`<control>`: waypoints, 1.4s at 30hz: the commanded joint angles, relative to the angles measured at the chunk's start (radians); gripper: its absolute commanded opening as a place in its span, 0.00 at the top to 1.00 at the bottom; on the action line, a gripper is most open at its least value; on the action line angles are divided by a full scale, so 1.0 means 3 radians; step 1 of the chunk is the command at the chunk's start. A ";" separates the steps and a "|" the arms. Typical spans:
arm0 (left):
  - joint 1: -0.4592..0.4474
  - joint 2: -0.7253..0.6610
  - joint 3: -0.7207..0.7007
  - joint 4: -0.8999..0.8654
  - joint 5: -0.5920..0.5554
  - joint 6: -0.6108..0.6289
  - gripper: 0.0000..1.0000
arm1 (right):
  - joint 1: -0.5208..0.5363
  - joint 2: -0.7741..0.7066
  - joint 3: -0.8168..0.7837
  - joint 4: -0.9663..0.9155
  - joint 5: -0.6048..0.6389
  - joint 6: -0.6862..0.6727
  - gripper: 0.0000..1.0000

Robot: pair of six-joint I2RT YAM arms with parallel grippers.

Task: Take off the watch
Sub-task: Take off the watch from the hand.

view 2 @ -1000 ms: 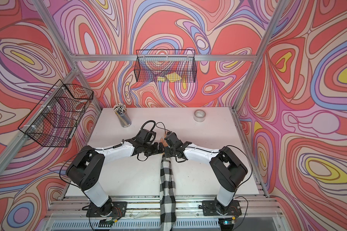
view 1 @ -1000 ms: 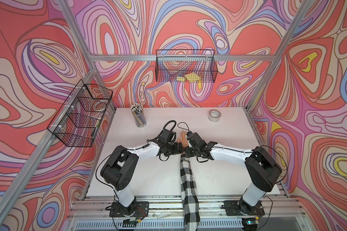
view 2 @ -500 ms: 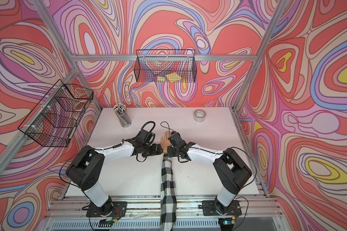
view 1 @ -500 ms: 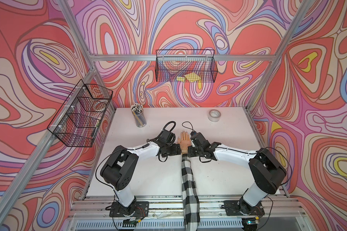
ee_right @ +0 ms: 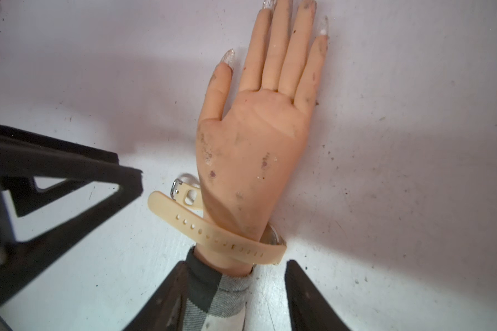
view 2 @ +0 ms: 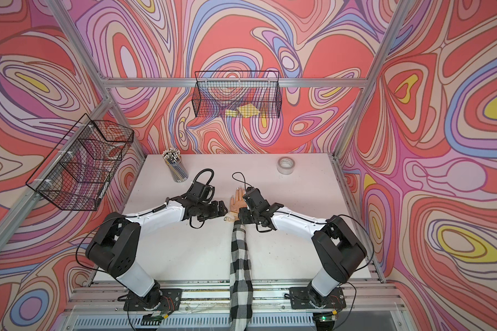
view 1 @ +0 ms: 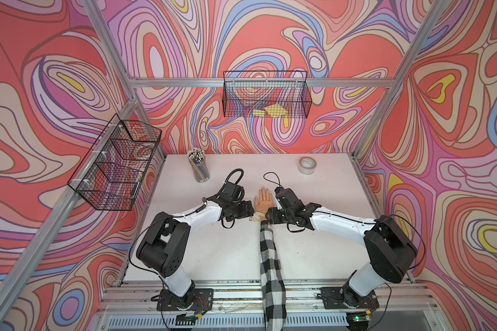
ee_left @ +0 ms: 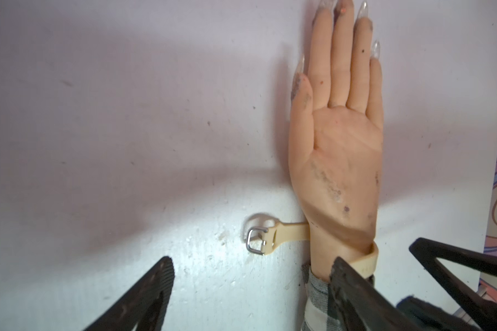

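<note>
Lying unbuckled but not yet off, the watch (ee_right: 213, 235) is found draped loosely around the wrist of the mannequin (ee_right: 250, 143), which is laid flat on the surface (ee_right: 385, 172). The buckle (ee_left: 256, 239) is seen flat on the surface just beside the wrist. The holed tail (ee_right: 167, 206) is laid across the wrist with its tip free. The face (ee_right: 271, 236) is tucked at the opposite side, partly hidden by the wrist.

The left hand (ee_left: 251, 266) is noted released, jaws wide, nothing between them. One finger overlaps the strap in the left wrist view, but contact cannot be confirmed. The right hand (ee_right: 236, 265) is likewise released, its jaws set either side of the sleeve (ee_right: 213, 298) cuff without pinching it.

Risks judged from this position:

- If the right hand were closed where it stands, cloth would probably be taken instead of strap.
- If either strap end were pulled sideways, the face could be snagged against the wrist, and the mannequin dragged or rolled rather than freed.
- The thin, smooth tail could be lost from a shallow pinch.
- The flat buckle could be missed, with a fingertip scraped along the surface.
- With both hands close across the wrist, a clash is possible if the same end is sought.
</note>
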 commanded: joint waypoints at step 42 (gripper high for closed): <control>0.0282 -0.0351 -0.0235 0.0155 0.0455 -0.0126 0.12 | 0.0359 0.0005 0.0615 -0.0606 0.1322 0.0380 1.00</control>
